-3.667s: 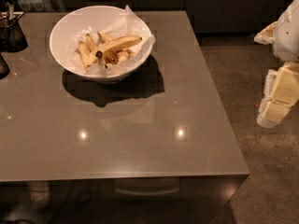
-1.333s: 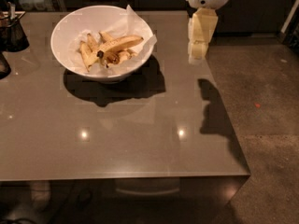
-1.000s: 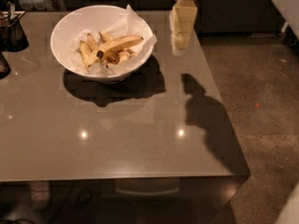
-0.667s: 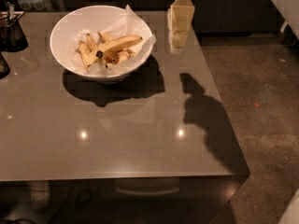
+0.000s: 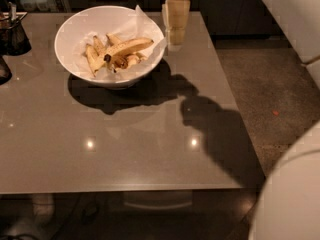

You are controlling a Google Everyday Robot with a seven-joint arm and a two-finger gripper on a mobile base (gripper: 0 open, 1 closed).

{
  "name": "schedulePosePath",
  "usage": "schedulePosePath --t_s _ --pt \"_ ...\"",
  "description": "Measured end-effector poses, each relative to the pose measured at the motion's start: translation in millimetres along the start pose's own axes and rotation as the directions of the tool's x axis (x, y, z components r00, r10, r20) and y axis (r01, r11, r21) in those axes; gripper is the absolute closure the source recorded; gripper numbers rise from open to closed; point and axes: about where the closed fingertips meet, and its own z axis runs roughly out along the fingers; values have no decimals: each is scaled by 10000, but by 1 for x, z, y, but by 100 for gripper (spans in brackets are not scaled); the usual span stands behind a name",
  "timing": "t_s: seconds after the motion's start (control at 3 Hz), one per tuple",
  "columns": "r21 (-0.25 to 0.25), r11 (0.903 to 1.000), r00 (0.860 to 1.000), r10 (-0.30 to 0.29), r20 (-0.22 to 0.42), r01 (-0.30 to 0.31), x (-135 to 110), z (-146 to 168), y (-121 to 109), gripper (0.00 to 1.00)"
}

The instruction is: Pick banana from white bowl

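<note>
The white bowl [image 5: 75, 34] stands on the far left part of the grey table, lined with crumpled white paper. The banana [image 5: 127, 47], long, yellow and speckled, lies across the bowl's right half with its dark stem tip toward the middle. Shorter, browner bananas [image 5: 95, 58] lie beside it. My gripper [image 5: 175, 40] hangs just outside the bowl's right rim, above the table, pointing down. It holds nothing that I can see.
The grey table [image 5: 125, 149] ends in a front edge and a right edge, with bare floor to the right. A dark container [image 5: 13, 34] stands at the far left edge. My arm's white body [image 5: 295, 194] fills the lower right corner.
My gripper has swung in from the right side over the floor to the table, then leftward, and now hangs right beside the bowl's right rim. The bananas have not moved.
</note>
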Motion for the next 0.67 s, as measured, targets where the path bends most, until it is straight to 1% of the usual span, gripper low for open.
schedulePosePath --t_s 0.33,0.67 --pt "-158 9981 9980 -592 233 596 -18 10 -12 0" --pt "-275 9940 9939 -1046 358 1057 -30 20 -23 0"
